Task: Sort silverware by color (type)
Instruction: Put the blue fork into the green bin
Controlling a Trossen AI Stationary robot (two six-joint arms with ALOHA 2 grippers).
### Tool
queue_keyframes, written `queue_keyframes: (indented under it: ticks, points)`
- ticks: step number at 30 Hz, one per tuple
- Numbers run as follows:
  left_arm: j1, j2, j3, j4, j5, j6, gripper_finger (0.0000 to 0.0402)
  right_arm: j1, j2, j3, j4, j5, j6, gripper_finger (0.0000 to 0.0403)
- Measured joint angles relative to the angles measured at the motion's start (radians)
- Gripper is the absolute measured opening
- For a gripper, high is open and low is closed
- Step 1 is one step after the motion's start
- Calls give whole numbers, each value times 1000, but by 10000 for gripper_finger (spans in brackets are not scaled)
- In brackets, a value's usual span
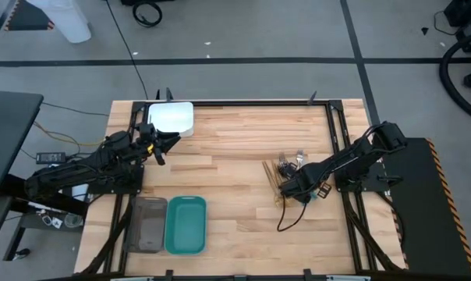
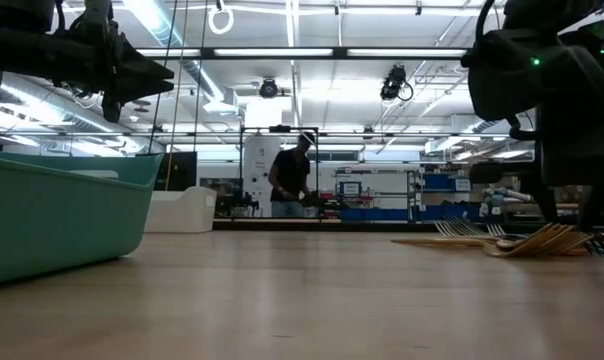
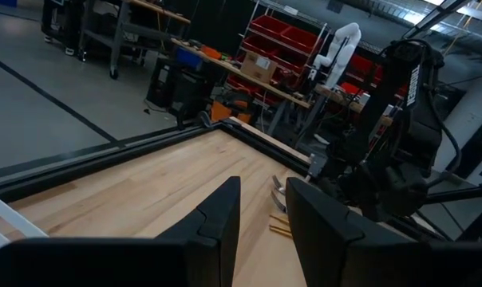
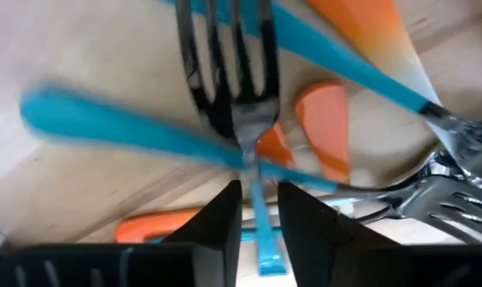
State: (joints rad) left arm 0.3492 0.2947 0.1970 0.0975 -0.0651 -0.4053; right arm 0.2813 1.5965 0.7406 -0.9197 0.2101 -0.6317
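The silverware point(image 1: 286, 168) lies in a crossed pile on the table's right part, also seen low on the wood as silverware point(image 2: 522, 240). My right gripper point(image 1: 288, 190) points steeply down into the pile. In the right wrist view, my right gripper point(image 4: 259, 195) has a narrow gap. A thin teal-blue handle point(image 4: 262, 231) runs through that gap. Just beyond the fingertips lies a dark fork point(image 4: 233, 88) across a long teal-blue handle point(image 4: 121, 127), with orange pieces point(image 4: 325, 119) beside them. My left gripper point(image 1: 173, 140) waits level above the table's left part, and my left gripper point(image 3: 262, 207) is open and empty. My right gripper comes from above, pointing down, with a thin teal-blue handle point(image 4: 261, 219) between its two fingers, which lie across it. The handle rests in the pile on the table. I cannot tell whether the fingers touch it.
A white tray point(image 1: 171, 117) stands at the far left. A grey tray point(image 1: 147, 225) and a teal tray point(image 1: 185, 225) stand side by side at the near left. A black cable point(image 1: 290, 218) loops in the air from my right gripper's arm. A person point(image 2: 290, 180) stands in the room behind.
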Motion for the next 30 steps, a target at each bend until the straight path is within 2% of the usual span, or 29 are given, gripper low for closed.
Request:
queue_keyframes:
  ticks: [10, 16, 25, 30]
  points:
    - [0, 0, 0, 0, 0, 0, 110, -1, -30, -4, 22, -31, 34, 17]
    - [0, 0, 0, 1, 0, 0, 110, -1, -27, 16, 14, -28, 38, 18]
    - [0, 0, 0, -25, 9, 0, 110, -1, -27, 127, -106, 15, 38, 19]
    - [0, 0, 0, -25, 17, 0, 110, -11, -28, 183, -106, 32, 41, 19]
